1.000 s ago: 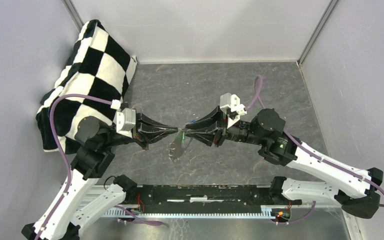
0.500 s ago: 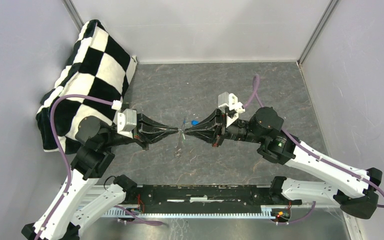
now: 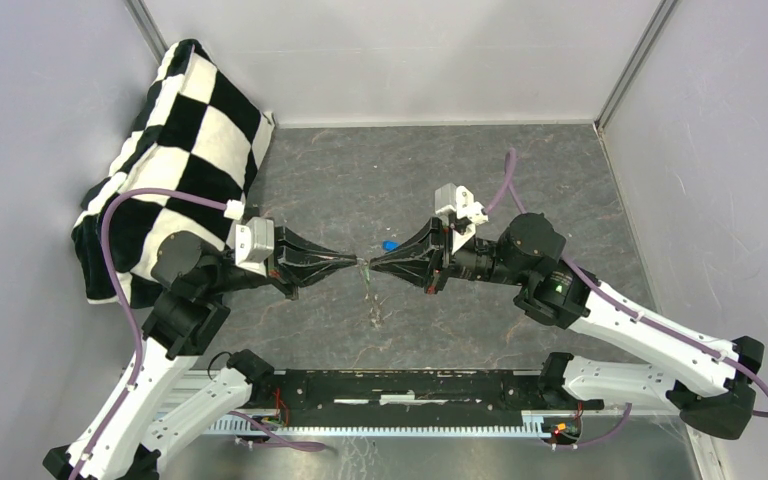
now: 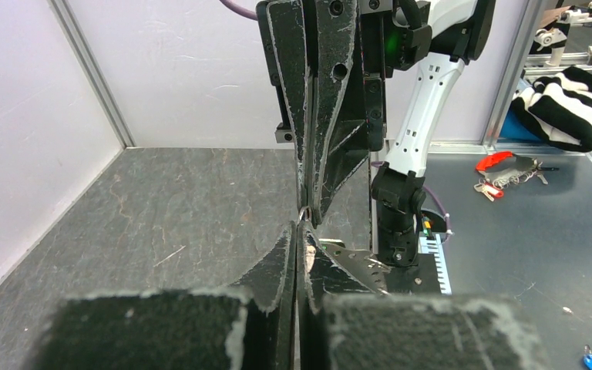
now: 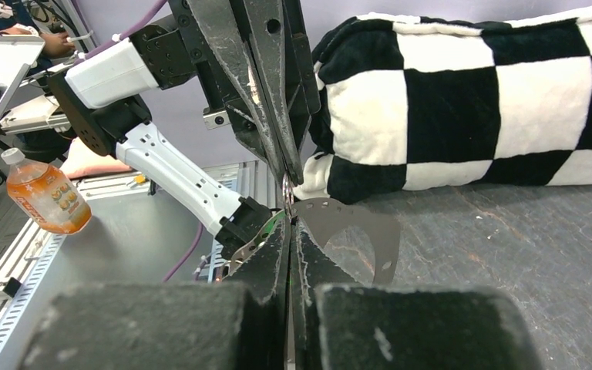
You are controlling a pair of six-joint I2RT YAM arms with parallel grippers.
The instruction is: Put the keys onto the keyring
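Now, mid-frame, the keyring (image 3: 371, 290) dangles edge-on below the meeting tips; left gripper (image 3: 356, 262) clamped on its top; right gripper (image 3: 373, 266) jaws together, nose to nose; beyond, the blue-headed key (image 3: 388, 245) lies on the table (image 3: 360, 180).

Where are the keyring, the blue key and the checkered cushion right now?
keyring (image 5: 354, 214), right wrist view, upper band of the loop.
blue key (image 3: 388, 244), top external view, its blue plastic head.
checkered cushion (image 3: 185, 140), top external view, middle of its top face.
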